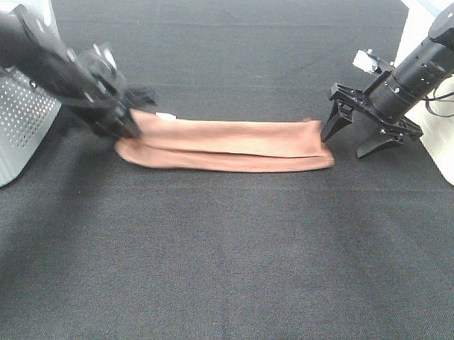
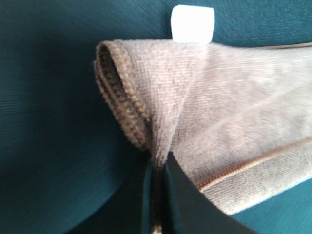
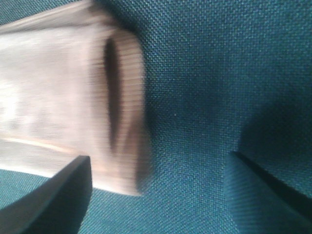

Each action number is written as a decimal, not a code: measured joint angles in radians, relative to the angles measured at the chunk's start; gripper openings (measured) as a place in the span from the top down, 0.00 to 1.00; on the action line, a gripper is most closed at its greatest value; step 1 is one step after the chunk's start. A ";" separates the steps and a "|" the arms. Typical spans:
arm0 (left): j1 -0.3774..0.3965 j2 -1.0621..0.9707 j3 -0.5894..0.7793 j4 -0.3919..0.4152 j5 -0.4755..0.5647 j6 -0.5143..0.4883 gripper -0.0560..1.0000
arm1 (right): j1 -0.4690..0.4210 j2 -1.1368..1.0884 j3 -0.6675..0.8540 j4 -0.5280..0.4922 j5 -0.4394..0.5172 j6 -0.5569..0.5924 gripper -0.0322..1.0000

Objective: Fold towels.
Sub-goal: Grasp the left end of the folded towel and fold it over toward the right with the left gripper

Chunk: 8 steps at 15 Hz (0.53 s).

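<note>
Grip first: left hand [image 1: 124,125] pinches the towel [image 1: 228,145] at its tagged end, layers bunched between the fingers [image 2: 195,209]. Right hand [image 1: 364,139] hangs spread, just off the far end, touching nothing. The strip lies folded lengthwise on the worktop [image 1: 224,252]. Best play: right pinches both layers squarely before carrying end to end.

In the high view the left gripper [image 1: 120,121] is smeared by blur, its fingertips lost against the left end of the towel [image 1: 228,144]. The left arm [image 1: 37,51] and right arm [image 1: 432,58] run off the sides, as do the grey perforated box [image 1: 16,125] on the left and the white box [image 1: 445,148] on the right. The right wrist view smudges the towel's hem. The white tag [image 2: 192,23] is too soft to read.
</note>
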 joint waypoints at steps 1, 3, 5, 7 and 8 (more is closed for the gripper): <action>0.000 -0.026 -0.017 0.089 0.052 -0.073 0.92 | 0.000 0.000 0.000 0.000 0.000 0.000 0.28; 0.000 -0.063 -0.075 0.247 0.156 -0.199 0.92 | 0.000 0.000 0.000 0.000 0.001 0.000 0.28; -0.001 -0.072 -0.153 0.261 0.257 -0.235 0.92 | 0.000 0.000 0.000 0.000 0.001 0.000 0.28; -0.018 -0.073 -0.205 0.191 0.298 -0.241 0.92 | 0.000 0.000 0.000 0.001 0.001 0.000 0.28; -0.035 -0.072 -0.220 0.136 0.299 -0.240 0.92 | 0.000 0.000 0.000 0.002 0.001 0.000 0.28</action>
